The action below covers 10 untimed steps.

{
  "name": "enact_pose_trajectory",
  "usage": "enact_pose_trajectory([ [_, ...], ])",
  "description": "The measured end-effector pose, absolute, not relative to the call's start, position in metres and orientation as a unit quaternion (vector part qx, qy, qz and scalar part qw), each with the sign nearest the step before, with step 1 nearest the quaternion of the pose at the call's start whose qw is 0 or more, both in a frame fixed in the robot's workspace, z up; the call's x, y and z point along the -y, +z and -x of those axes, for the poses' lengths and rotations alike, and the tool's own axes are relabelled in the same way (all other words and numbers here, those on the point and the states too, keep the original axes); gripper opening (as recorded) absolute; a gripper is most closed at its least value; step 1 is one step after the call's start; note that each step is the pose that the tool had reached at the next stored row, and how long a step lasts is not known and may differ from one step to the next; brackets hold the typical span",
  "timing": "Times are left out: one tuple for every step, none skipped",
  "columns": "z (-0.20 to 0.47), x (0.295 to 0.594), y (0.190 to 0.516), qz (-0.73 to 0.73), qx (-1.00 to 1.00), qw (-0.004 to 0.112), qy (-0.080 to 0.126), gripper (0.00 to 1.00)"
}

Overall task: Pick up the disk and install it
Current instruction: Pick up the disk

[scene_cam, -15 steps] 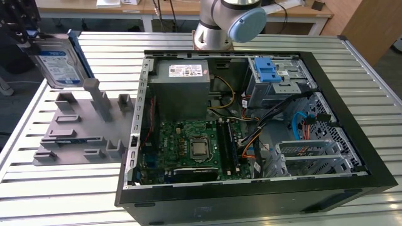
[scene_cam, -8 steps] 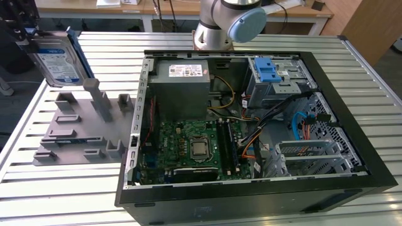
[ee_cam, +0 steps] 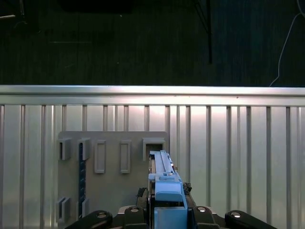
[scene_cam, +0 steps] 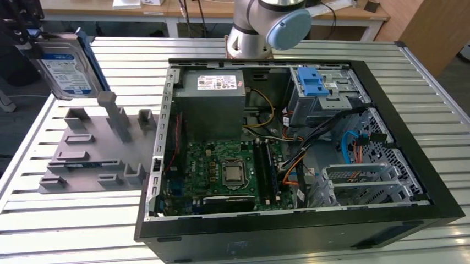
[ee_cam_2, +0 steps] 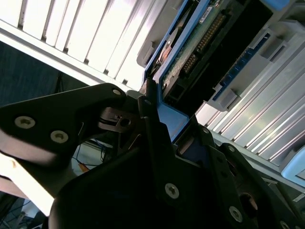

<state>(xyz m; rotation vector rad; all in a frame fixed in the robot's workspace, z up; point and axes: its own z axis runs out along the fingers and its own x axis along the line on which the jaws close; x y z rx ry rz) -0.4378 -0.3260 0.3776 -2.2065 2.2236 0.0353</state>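
Silver flat blue-railed disk (scene_cam: 66, 69) in hand (ee_cam: 167, 212)

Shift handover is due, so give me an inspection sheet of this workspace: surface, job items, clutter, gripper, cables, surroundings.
Surface: slatted aluminium table, carrying a grey holder fixture and an open computer case.
Job's things: disk held upright above the fixture, at the exterior view's left; drive cage with blue latch inside the case.
Clutter: nothing seen.
Gripper: gripper shut on the disk's edge.
Cables: loose wire bundles inside the case, including a blue cable.
Surroundings: arm base behind the case; wooden desks beyond the table.
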Motion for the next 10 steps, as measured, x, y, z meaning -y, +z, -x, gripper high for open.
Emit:
enact_pose_trajectory([
  [0.4378,0.3258,0.3785,0.704,-0.71,0.004,0.011,0.36],
  [0.4378,0.3257,0.3794,0.704,-0.71,0.004,0.011,0.36],
  [0.4378,0.3255,0.3803,0.704,-0.71,0.003,0.01,0.36],
  [0.4378,0.3254,0.3812,0.704,-0.71,0.003,0.01,0.36],
  [0.4378,0.3253,0.382,0.704,-0.71,0.003,0.01,0.36],
  [0.4378,0.3251,0.3828,0.704,-0.71,0.002,0.009,0.36],
  [0.4378,0.325,0.3835,0.704,-0.71,0.002,0.009,0.36],
  [0.4378,0.3249,0.3842,0.704,-0.71,0.002,0.009,0.36],
  [0.4378,0.3247,0.385,0.704,-0.71,0.002,0.008,0.36],
  [0.4378,0.3246,0.3858,0.704,-0.71,0.001,0.008,0.36],
])
